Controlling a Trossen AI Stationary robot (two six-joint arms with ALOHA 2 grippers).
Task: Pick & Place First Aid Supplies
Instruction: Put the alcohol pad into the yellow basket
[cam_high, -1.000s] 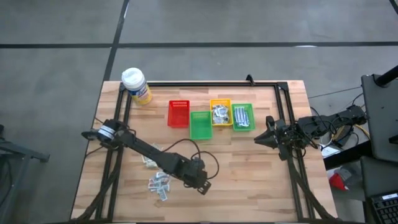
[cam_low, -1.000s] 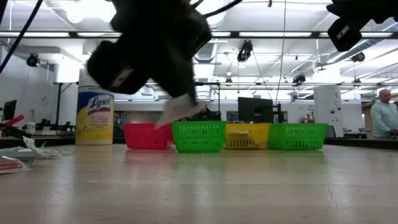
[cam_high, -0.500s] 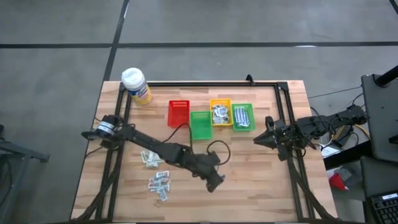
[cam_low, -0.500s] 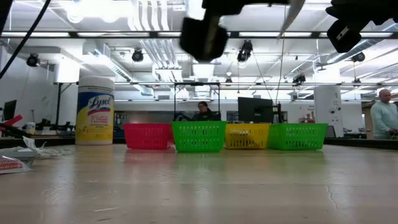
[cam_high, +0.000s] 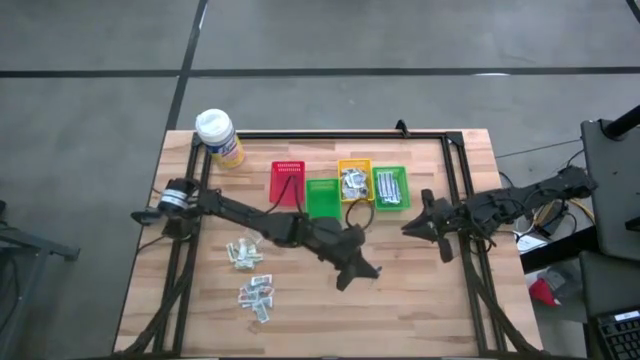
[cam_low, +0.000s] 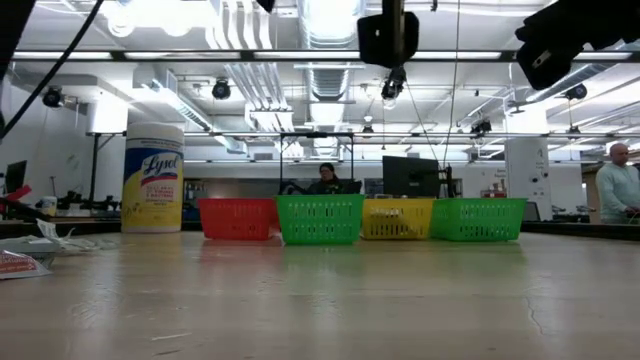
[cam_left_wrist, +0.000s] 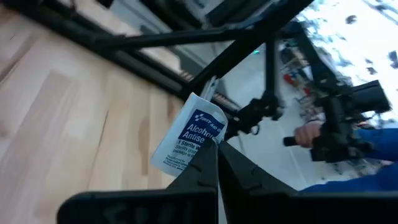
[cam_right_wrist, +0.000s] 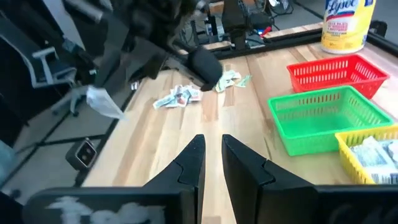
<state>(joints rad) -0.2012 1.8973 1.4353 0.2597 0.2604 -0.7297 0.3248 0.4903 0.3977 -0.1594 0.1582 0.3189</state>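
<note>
Your left arm's stretched diagonally across the table, w/ the left gripper (cam_high: 368, 270) out past the middle, raised well off the surface. Fingers (cam_left_wrist: 205, 163) pinched together on a small white packet (cam_left_wrist: 188, 134), which sticks out beyond the tips. Your right arm's parked over at the right edge, reaching in toward the center, right gripper (cam_high: 408, 226) pointing inward. Its fingers (cam_right_wrist: 189, 163) sit close together w/ a narrow gap, nothing b/w them.

Grey concrete floor (cam_high: 100, 40) around the table; ceiling strip lights (cam_low: 330, 55) glow above.
</note>
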